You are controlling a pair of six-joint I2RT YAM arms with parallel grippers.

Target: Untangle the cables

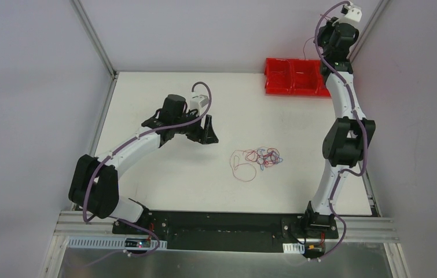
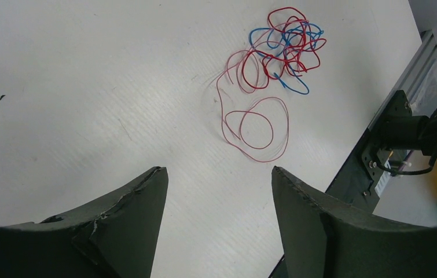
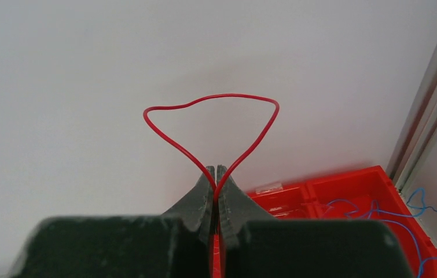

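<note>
The cables (image 1: 256, 157) lie as a small tangle of thin red and blue wires on the white table, right of centre. In the left wrist view the dense red-blue knot (image 2: 288, 49) has looser red loops (image 2: 256, 128) trailing toward my fingers. My left gripper (image 1: 209, 131) is open and empty, above the table to the left of the tangle; its wrist view (image 2: 219, 174) shows bare table between the fingers. My right gripper (image 3: 216, 174) is raised high at the back right (image 1: 329, 32) and is shut on a single red wire (image 3: 213, 98), which loops out above the fingertips.
A red compartment bin (image 1: 294, 77) stands at the back right of the table, below my right gripper. In the right wrist view the bin (image 3: 343, 194) holds loose blue wires (image 3: 378, 208). Aluminium frame posts and grey walls enclose the table.
</note>
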